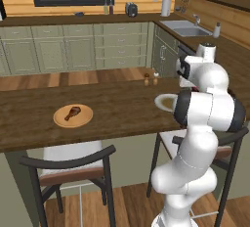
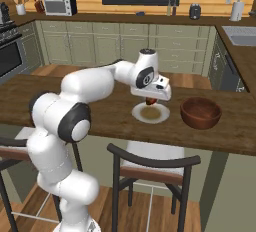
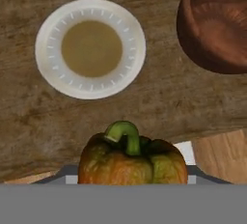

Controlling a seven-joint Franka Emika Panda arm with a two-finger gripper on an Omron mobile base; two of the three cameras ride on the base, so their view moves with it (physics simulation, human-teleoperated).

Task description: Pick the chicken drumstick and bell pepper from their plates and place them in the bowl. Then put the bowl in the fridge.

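My gripper is shut on the bell pepper, an orange-green pepper with a green stem, and holds it a little above the pale-rimmed plate. That plate lies bare on the wooden counter. The dark reddish-brown bowl stands just right of it, and its inside holds nothing that I can see. Far to the left, the brown chicken drumstick lies on the tan wooden plate. The fridge is out of view.
Two dark-framed chairs stand at the counter's near edge. Two small shakers sit at its far edge. Green cabinets, a sink and a microwave line the back walls.
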